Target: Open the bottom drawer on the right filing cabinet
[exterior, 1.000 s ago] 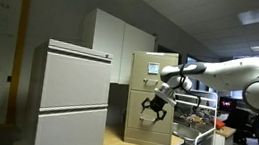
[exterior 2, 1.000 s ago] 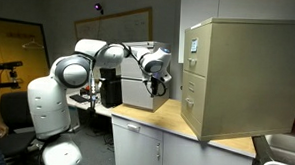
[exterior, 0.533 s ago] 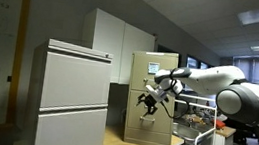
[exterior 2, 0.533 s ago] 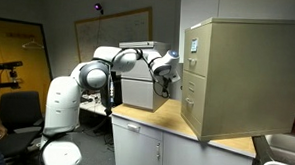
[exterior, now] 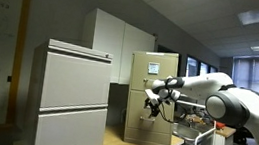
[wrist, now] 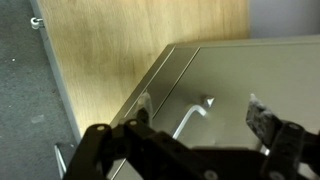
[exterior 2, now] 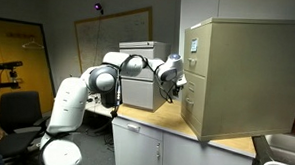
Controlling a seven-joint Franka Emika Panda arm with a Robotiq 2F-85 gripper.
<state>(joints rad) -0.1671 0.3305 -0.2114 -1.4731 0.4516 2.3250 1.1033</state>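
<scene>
As far as we can see, the task is only at its beginning. The bottom drawer (exterior: 148, 134) of the right filing cabinet (exterior: 154, 86) is shut, its front level with the drawers above it, and nothing grips it yet. The cabinet stands on the wooden tabletop (exterior 2: 146, 116), at 3 o'clock from the wider grey cabinet (exterior: 73, 100) in an exterior view. The fingers (wrist: 263, 118) are spread wide and hold nothing. In the wrist view a small silver handle (wrist: 193, 117) lies between them, a little beyond their tips and apart from both. We think this is the handle of the bottom drawer, because the tabletop shows just beside that drawer front, but we cannot be sure. What is left is to bring the fingers around the handle, close them on it, and pull the drawer out. Compared with half a second ago, the arm (exterior 2: 128, 64) has stretched further toward 3 o'clock in an exterior view, so the fingers are now nearer to the cabinet front and slightly lower. The cabinet and its drawers have not changed.
</scene>
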